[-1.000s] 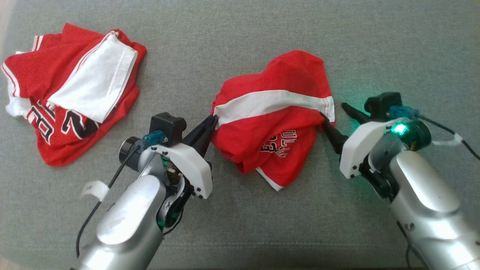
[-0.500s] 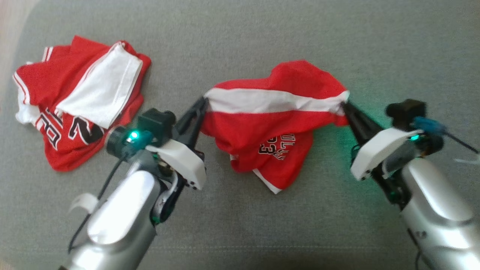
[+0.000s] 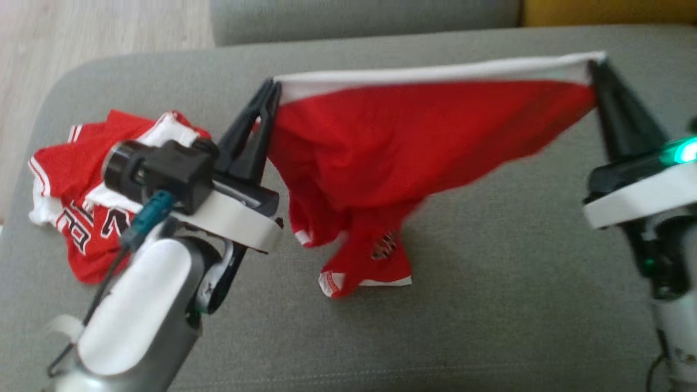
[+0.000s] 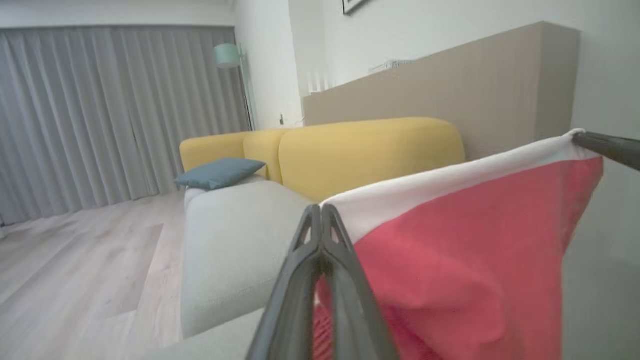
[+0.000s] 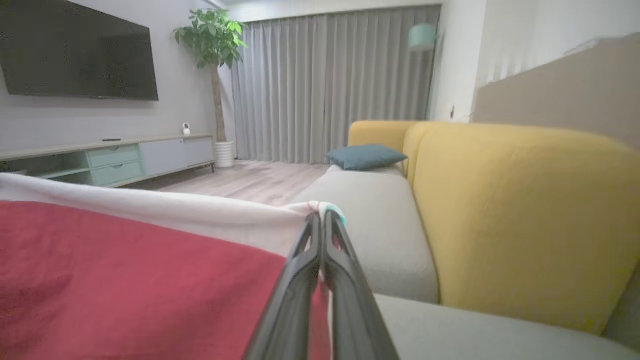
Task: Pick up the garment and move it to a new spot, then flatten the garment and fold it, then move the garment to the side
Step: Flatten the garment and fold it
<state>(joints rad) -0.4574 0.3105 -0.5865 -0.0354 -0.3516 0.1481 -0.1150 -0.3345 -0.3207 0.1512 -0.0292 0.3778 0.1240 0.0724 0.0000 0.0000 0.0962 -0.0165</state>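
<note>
The garment (image 3: 392, 141) is red with a white band along its top edge, stretched in the air between my two grippers above the grey sofa seat (image 3: 490, 305). My left gripper (image 3: 270, 90) is shut on its left corner, my right gripper (image 3: 594, 64) shut on its right corner. Its lower part hangs down and the hem (image 3: 365, 277) touches the seat. In the left wrist view my left gripper (image 4: 320, 212) pinches the white band of the garment (image 4: 465, 260). In the right wrist view my right gripper (image 5: 320, 217) pinches the band's end, the garment (image 5: 125, 270) spreading to the left.
A second red and white jersey (image 3: 81, 190) lies crumpled on the seat at the left. Wooden floor (image 3: 81, 38) lies beyond the seat's rounded left corner. A yellow sofa back (image 5: 510, 210) and a blue cushion (image 5: 365, 156) stand further off.
Both grippers have risen and moved apart, lifting the garment off the seat and pulling its white band taut. The right gripper shut on the corner. The head camera has tilted up.
</note>
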